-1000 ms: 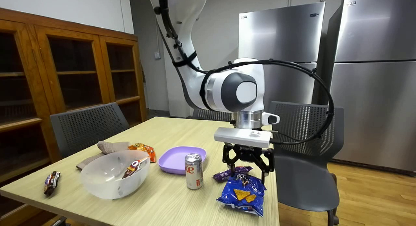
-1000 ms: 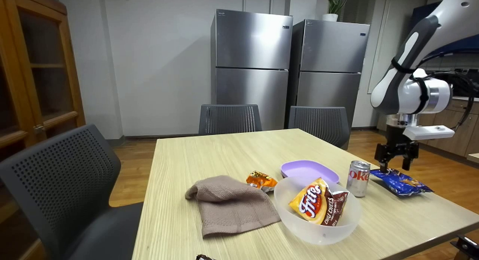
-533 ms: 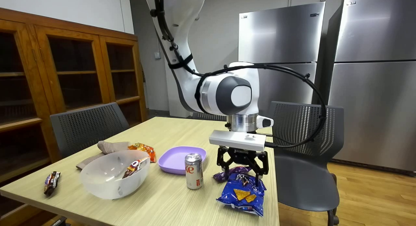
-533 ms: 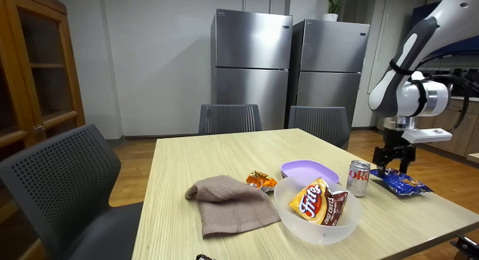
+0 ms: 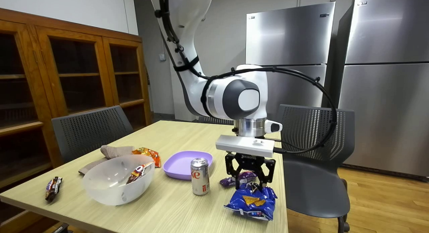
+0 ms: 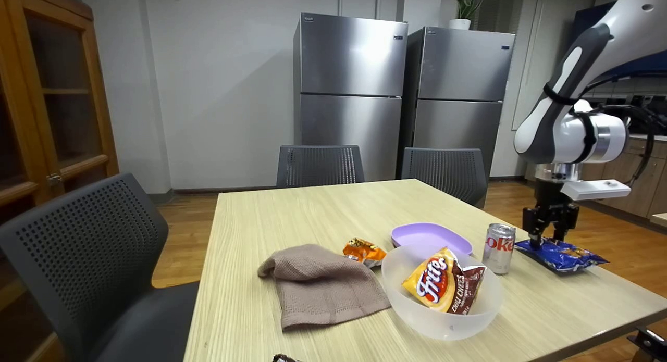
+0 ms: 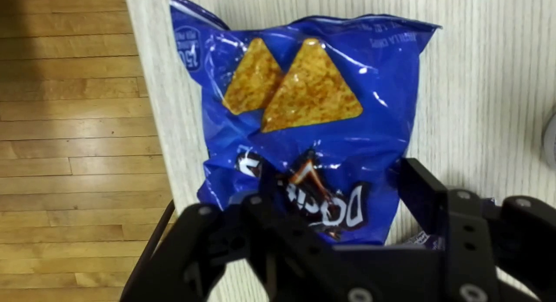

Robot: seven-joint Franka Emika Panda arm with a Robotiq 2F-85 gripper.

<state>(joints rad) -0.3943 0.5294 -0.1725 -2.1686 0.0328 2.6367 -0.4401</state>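
A blue Doritos bag lies flat near the table's edge, seen in both exterior views. My gripper points straight down over its upper end, with the jaws partly closed but well apart. In the wrist view the bag fills the middle, printed chips facing up. One finger presses into its surface beside the logo; the other finger stands at its side edge. Between them the bag buckles into folds. A purple wrapped snack lies just behind the bag, partly hidden by the gripper.
A Coke can stands upright near the bag, with a purple plate behind it. A translucent bowl holds a Fritos bag. An orange packet, a brown cloth and a wrapped bar lie further off.
The gripper has moved down and slightly toward the can's side, then its fingers have drawn closer together. The blue bag has wrinkled and shifted slightly under them.
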